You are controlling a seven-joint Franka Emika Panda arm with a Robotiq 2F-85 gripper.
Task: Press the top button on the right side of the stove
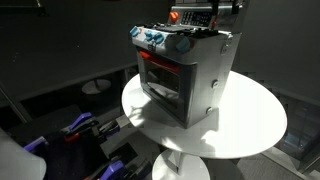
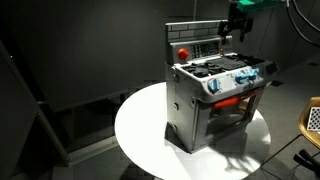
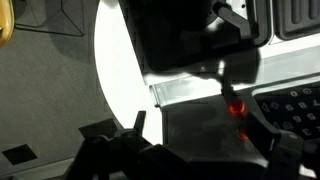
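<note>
- Hovering above the stove [image 2: 215,95], the gripper [image 2: 234,32] hangs by its back panel; its fingers are spread.
- The stove sits on a white table [image 2: 140,125].

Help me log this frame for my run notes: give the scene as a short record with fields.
surface: round white table
stove: silver box standing on the table, dark oven window in front
knobs: blue-and-red row along the top front edge
back panel: upright at the stove's rear
gripper: above the back panel's end, contact not visible
jaws: open
</note>
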